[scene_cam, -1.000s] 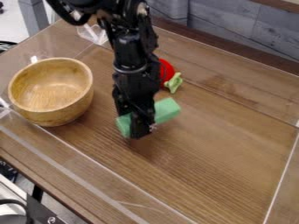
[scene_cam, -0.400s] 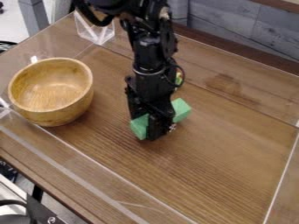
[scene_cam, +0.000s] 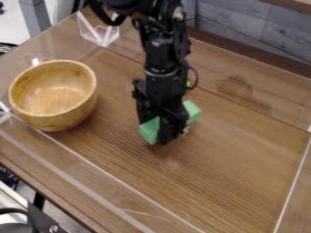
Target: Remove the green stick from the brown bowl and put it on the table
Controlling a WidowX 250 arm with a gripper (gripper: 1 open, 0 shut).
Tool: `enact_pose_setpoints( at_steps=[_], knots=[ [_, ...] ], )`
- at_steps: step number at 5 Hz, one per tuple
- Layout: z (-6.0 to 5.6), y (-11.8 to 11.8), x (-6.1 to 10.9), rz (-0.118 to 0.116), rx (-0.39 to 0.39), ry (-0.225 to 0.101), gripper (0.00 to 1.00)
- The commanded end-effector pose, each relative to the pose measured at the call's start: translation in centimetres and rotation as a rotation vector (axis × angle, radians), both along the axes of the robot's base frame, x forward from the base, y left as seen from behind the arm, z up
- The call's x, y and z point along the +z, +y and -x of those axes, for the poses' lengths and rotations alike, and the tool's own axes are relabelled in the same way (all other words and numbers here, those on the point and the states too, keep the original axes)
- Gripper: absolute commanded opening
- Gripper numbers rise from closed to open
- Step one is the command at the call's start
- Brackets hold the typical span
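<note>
The green stick [scene_cam: 185, 114] is a chunky green block in the middle of the table [scene_cam: 231, 182], low over the wood or resting on it. My gripper [scene_cam: 163, 128] points straight down and is shut on the green stick, its black fingers covering the block's middle. The brown bowl [scene_cam: 53, 94] stands at the left, well apart from the gripper, and its inside looks empty.
Low clear acrylic walls [scene_cam: 73, 177] run along the table's edges. Behind the arm, a red fruit is hidden or barely visible. A clear plastic item [scene_cam: 97, 32] lies at the back near the arm's base.
The gripper carried the green stick to the right, farther from the bowl, and slightly lower toward the table. Since the last frame it has barely shifted.
</note>
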State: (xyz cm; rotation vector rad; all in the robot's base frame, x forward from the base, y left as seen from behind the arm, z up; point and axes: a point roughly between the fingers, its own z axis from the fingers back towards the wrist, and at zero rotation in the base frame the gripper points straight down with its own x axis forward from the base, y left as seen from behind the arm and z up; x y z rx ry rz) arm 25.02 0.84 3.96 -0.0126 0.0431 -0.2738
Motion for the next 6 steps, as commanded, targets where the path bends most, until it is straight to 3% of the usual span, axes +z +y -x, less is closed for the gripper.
enact_pose_setpoints(
  at_steps=[1, 2, 4, 6],
  knots=[
    [0.6, -0.7, 2.6, -0.005, 0.002, -0.039, 0.0],
    [0.3, -0.5, 1.8, -0.003, -0.07, -0.021, 0.0],
    [1.5, 1.5, 1.6, 0.001, -0.175, -0.016, 0.0],
    [3.7, 3.0, 0.6, 0.011, -0.218, -0.017, 0.0]
  ],
)
